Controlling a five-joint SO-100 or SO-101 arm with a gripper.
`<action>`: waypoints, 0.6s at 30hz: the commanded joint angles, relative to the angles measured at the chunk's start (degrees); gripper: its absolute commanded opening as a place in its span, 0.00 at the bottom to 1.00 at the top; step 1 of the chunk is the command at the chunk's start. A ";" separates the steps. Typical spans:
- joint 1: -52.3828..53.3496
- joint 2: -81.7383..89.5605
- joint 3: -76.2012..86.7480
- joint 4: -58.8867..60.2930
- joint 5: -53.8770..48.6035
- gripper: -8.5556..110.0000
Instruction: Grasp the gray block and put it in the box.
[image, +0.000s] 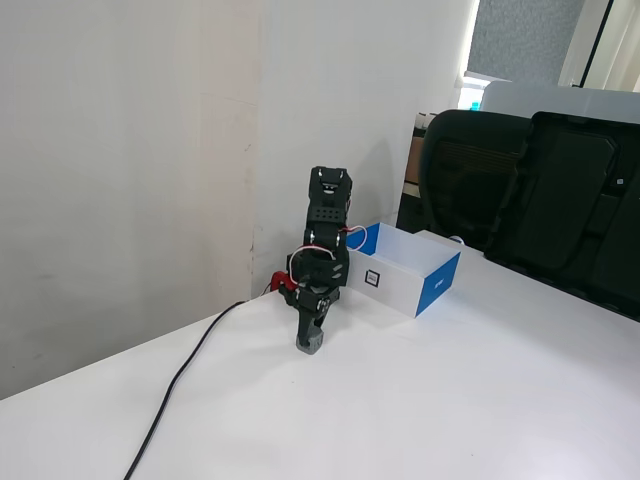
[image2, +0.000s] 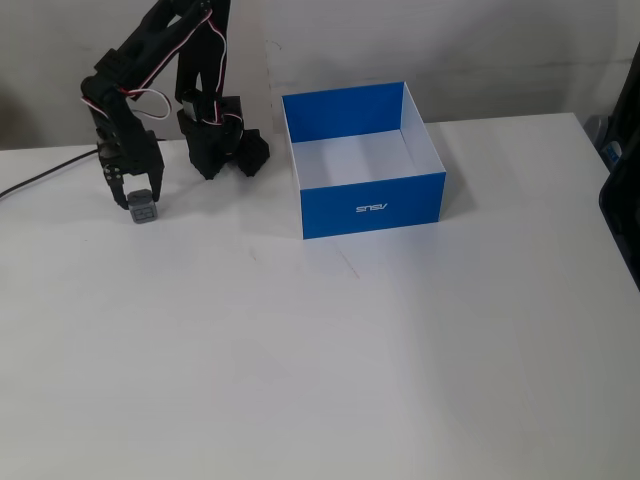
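The gray block (image2: 143, 209) is a small cube on the white table, left of the box in a fixed view. It also shows in the other fixed view (image: 311, 345), under the arm's tip. My gripper (image2: 139, 203) points straight down over it, with a finger on each side of the block. The jaws look closed against it, and the block is at table level. The box (image2: 371, 208) is blue and white outside and inside, open on top and empty. It stands to the right of the arm's base. In the other fixed view the box (image: 437, 283) sits behind the arm.
A black cable (image: 180, 380) runs from the arm's base across the table toward the near edge. Black office chairs (image: 540, 190) stand beyond the table's far side. A white wall is close behind the arm.
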 joint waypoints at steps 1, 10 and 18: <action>0.62 0.44 -5.27 -0.70 -0.70 0.07; 2.29 5.45 -11.69 5.62 -0.88 0.07; 6.68 10.81 -18.54 13.45 -0.97 0.07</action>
